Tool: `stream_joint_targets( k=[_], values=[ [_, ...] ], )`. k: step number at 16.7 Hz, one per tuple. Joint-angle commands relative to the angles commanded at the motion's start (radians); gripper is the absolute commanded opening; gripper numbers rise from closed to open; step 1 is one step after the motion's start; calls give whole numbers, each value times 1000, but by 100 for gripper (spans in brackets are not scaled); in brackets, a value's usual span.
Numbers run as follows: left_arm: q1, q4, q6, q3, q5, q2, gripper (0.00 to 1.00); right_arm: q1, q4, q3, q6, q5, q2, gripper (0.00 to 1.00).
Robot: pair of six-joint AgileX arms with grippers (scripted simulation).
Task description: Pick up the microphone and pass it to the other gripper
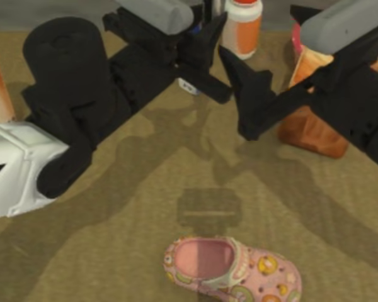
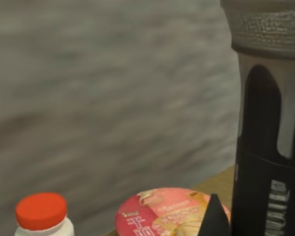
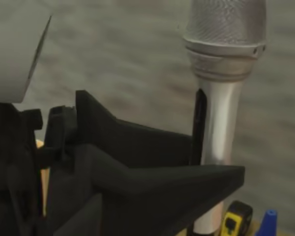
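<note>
The microphone (image 3: 221, 98) stands upright in the air, silver mesh head on top. Its black lower handle (image 2: 265, 196) fills the right edge of the left wrist view. My left gripper (image 1: 211, 47) is at the back middle of the table and shut on the handle. In the right wrist view one of its fingers (image 3: 177, 172) crosses in front of the handle, the other ends behind it. My right gripper (image 1: 236, 94) faces it from the right, fingers spread, short of the microphone. In the top view the microphone is lost among the black fingers.
A white bottle with a red cap (image 1: 242, 25) and a pink-lidded noodle cup (image 2: 172, 211) stand at the back. An orange-brown bottle (image 1: 312, 129) lies under the right arm. A pink shoe (image 1: 233, 267) sits at the front. A black-and-yellow tape measure (image 3: 233, 221) is behind the microphone.
</note>
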Motion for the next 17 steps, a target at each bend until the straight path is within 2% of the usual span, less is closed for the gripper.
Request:
stream_joint_targets(
  k=[7, 17],
  values=[
    [0, 0, 0, 0, 0, 0, 0, -1, 5, 15, 0, -2, 18, 100],
    [0, 0, 0, 0, 0, 0, 0, -33, 91, 316, 1, -30, 406, 100]
  ],
)
